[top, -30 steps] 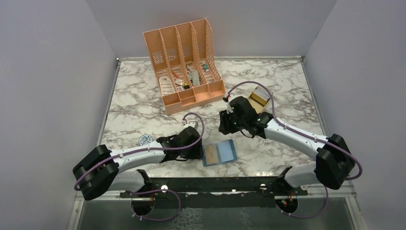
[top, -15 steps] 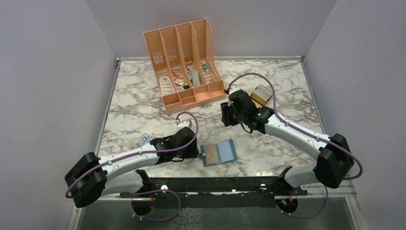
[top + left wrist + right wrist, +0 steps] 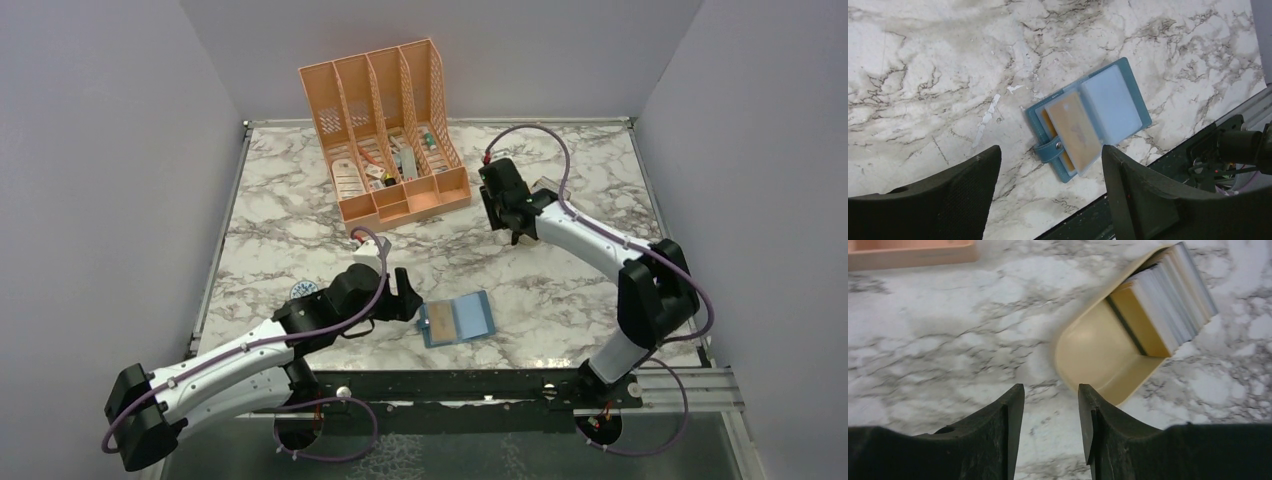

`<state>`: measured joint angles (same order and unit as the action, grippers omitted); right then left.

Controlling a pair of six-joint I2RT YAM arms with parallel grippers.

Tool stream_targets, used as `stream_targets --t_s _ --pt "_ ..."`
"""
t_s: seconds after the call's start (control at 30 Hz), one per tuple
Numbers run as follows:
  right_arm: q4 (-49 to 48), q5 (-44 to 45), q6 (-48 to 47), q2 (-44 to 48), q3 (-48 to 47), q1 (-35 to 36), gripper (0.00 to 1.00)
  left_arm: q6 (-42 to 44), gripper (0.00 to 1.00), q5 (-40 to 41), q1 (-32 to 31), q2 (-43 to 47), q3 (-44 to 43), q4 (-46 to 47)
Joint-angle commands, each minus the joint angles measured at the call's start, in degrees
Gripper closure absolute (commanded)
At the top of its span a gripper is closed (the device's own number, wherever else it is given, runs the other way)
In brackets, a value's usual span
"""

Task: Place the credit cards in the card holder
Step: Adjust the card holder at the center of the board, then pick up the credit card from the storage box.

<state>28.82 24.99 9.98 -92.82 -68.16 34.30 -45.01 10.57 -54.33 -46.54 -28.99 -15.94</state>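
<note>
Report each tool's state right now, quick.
Left tool: open, holding nothing, near the card holder.
Right tool: open, holding nothing, near the tray of credit cards.

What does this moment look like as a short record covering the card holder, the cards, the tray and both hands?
card holder: lying open on the marble table, near the front edge
gold card: in the holder's tab-side half; the other half shows pale blue
stack of cards: standing on edge in the tan tray
left hand: open, empty, above the holder
right hand: open, empty, over bare marble beside the tray
peach organizer: at the back of the table
</note>
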Motion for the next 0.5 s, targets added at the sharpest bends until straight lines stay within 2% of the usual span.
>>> stream_targets --t_s 0.0,0.07,0.13,0.27,0.47 --pt "-0.11 8.42 -7.06 -4.60 -4.74 -4.93 0.54 6.68 0.21 1.94 0.18 2.86 -1.72 -0.69" --pt "-1.43 8.48 -9.79 -6.66 -5.93 -6.95 0.54 6.52 0.13 0.33 0.21 3.78 -2.38 -0.80" --pt "-2.25 8.28 -12.17 -8.70 -6.95 -8.49 0.53 6.82 0.02 -1.30 0.14 4.18 -4.08 -1.62" --pt "-3.74 8.77 -16.82 -12.30 -8.81 -9.98 0.52 8.99 0.01 -0.62 0.22 4.92 -6.98 -5.04" --pt "-5.07 14.23 -22.47 -17.59 -11.52 -10.52 0.52 9.62 0.01 0.94 0.17 6.40 -7.59 -7.15"
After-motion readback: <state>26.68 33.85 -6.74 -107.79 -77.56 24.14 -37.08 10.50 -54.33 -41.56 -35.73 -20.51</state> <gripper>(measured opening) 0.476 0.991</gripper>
